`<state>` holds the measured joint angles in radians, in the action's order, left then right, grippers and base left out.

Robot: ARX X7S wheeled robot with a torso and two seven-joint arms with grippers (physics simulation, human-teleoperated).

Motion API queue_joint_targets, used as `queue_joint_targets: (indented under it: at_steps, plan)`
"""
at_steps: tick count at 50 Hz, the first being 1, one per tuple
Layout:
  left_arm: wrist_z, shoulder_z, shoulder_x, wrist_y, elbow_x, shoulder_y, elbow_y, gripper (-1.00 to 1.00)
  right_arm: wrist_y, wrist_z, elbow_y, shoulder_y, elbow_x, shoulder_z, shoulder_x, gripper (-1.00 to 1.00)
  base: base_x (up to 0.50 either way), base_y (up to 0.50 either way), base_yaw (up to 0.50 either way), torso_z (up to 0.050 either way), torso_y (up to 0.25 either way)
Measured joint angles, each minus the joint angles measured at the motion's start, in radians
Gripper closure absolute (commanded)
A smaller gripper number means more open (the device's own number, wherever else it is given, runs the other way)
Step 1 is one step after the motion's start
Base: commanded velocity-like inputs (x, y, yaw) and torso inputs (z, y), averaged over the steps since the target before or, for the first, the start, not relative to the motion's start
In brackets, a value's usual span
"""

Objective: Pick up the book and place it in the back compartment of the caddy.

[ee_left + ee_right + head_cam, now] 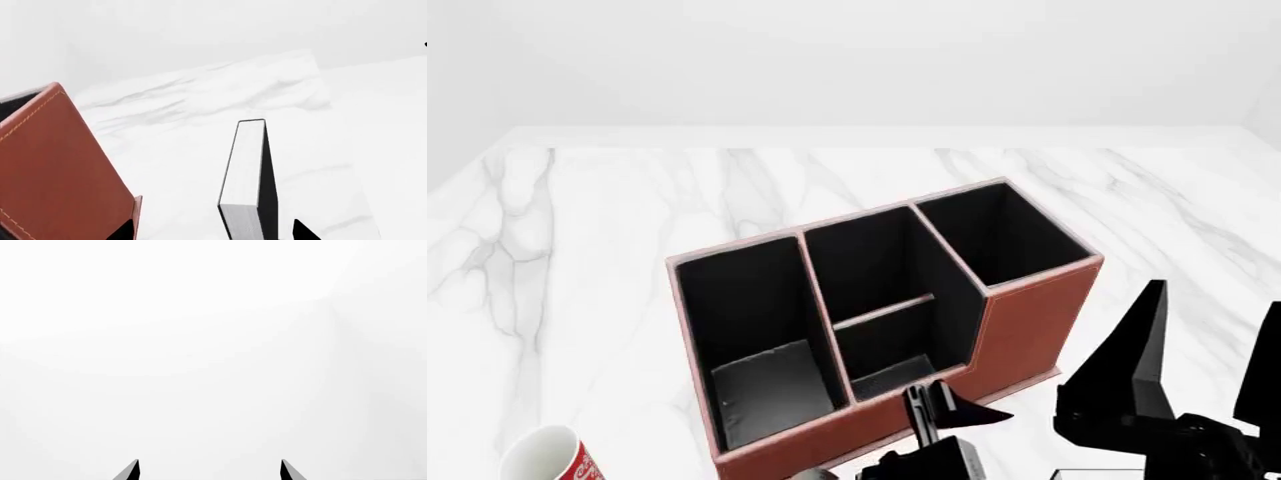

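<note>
One book (248, 175) upright, spine vertical

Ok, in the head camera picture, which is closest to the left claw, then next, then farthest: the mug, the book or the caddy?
From the left claw:
1. The book, standing right in front of the claw, by the caddy's near wall.
2. The caddy, just beyond the book, mid-table.
3. The mug, far off at the robot's left.

caddy (1014, 330) mid-table (601, 220), mug (554, 460) front-left of it, book (250, 175) beside caddy
</note>
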<state>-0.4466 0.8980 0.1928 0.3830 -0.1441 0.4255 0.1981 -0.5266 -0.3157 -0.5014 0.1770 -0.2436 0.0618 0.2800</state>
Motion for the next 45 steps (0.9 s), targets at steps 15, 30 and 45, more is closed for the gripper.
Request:
queue_joint_targets:
  at_steps: [15, 30, 45]
  plan:
    - [-0.006, -0.011, -0.044, 0.062, -0.07, 0.013, 0.042, -1.0, -0.005, -0.004, 0.003, 0.001, -0.001, 0.007, 0.004, -1.0, 0.0, 0.0, 0.0, 0.0, 0.0]
    - [-0.008, -0.025, -0.078, 0.089, -0.121, 0.042, 0.0, -1.0, -0.009, -0.008, 0.007, 0.002, -0.002, 0.014, 0.008, -1.0, 0.0, 0.0, 0.0, 0.0, 0.0]
    - [0.003, 0.001, -0.113, 0.1, -0.144, 0.068, -0.038, -1.0, -0.014, -0.013, 0.011, 0.002, -0.005, 0.018, 0.013, -1.0, 0.0, 0.0, 0.0, 0.0, 0.0]
